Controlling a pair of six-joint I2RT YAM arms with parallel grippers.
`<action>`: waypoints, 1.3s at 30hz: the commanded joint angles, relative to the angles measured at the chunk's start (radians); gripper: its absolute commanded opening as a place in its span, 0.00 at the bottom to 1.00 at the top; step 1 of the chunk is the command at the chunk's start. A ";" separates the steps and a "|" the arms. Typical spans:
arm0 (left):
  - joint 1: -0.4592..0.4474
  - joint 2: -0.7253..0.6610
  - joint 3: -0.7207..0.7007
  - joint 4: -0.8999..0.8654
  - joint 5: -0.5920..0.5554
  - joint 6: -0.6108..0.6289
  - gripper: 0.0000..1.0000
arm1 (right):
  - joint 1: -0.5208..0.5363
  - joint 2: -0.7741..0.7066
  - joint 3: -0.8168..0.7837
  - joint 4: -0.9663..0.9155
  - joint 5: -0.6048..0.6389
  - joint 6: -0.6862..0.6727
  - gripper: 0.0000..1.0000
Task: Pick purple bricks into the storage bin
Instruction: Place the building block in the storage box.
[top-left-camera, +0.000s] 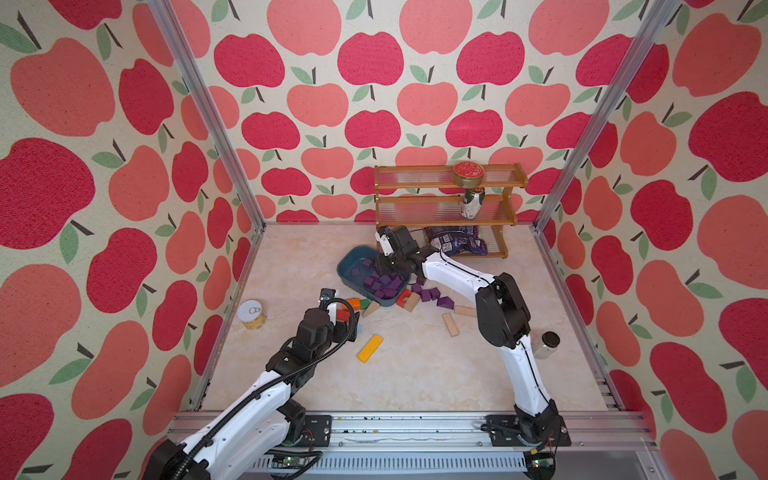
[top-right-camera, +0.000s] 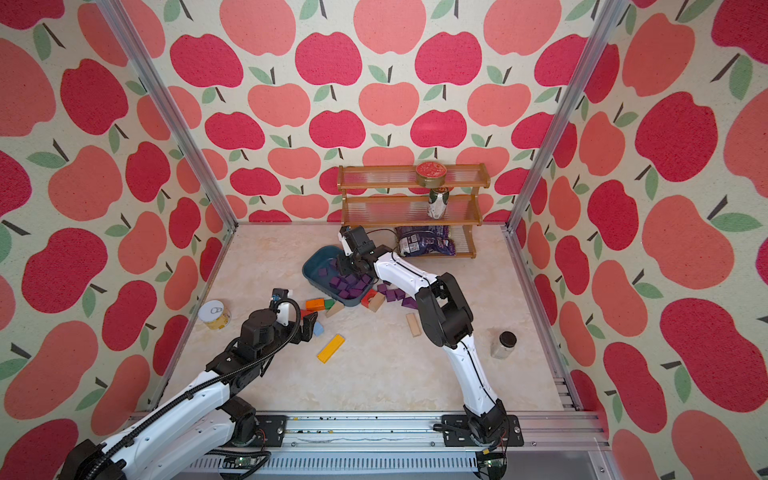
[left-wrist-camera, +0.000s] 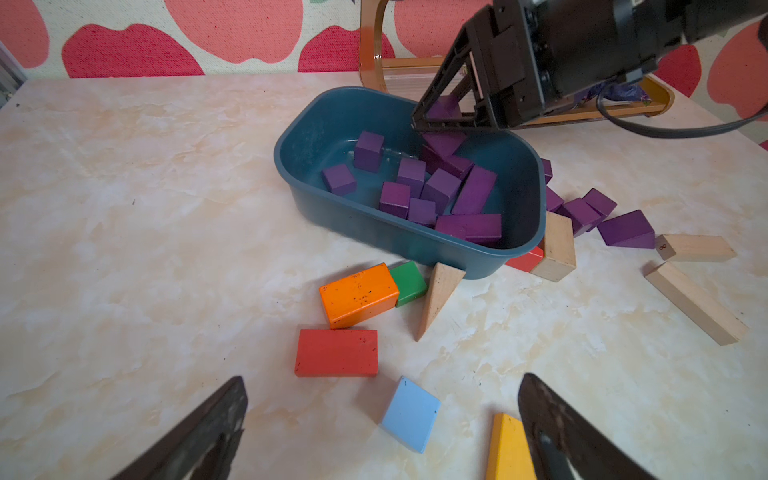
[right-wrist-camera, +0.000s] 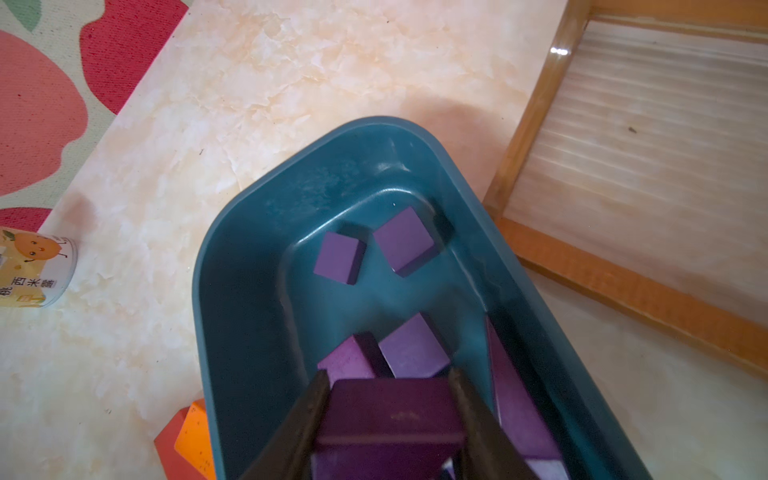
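The teal storage bin (top-left-camera: 347, 259) (top-right-camera: 314, 261) sits mid-table, just in front of the rack. Several purple bricks (left-wrist-camera: 440, 189) (right-wrist-camera: 409, 241) lie inside it. More purple bricks (top-left-camera: 432, 295) (left-wrist-camera: 625, 230) rest loose on the table by the bin's right end. My right gripper (right-wrist-camera: 388, 382) hangs over the bin's right half, shut on a purple brick (right-wrist-camera: 390, 415); the left wrist view shows it above the bin's far rim (left-wrist-camera: 444, 116). My left gripper (left-wrist-camera: 382, 378) (top-left-camera: 349, 320) is open and empty, low over the table in front of the bin.
Orange (left-wrist-camera: 359, 295), green (left-wrist-camera: 409, 282), red (left-wrist-camera: 336, 353), light-blue (left-wrist-camera: 411, 413) and yellow (left-wrist-camera: 509, 449) blocks and tan wooden blocks (left-wrist-camera: 696, 303) lie before the bin. Behind stands a wooden rack (top-left-camera: 449, 208) holding cans and a bag. A can (top-left-camera: 252, 314) stands left, a jar (top-left-camera: 547, 345) right.
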 joint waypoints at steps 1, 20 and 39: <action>0.005 -0.012 -0.014 0.001 -0.024 -0.020 1.00 | 0.008 0.033 0.048 0.040 -0.049 -0.035 0.29; 0.007 -0.014 -0.015 0.001 -0.026 -0.021 0.99 | 0.011 0.115 0.101 0.090 -0.120 -0.034 0.58; 0.010 -0.004 -0.017 0.007 -0.022 -0.023 0.99 | -0.003 -0.209 -0.177 0.069 0.054 -0.101 0.59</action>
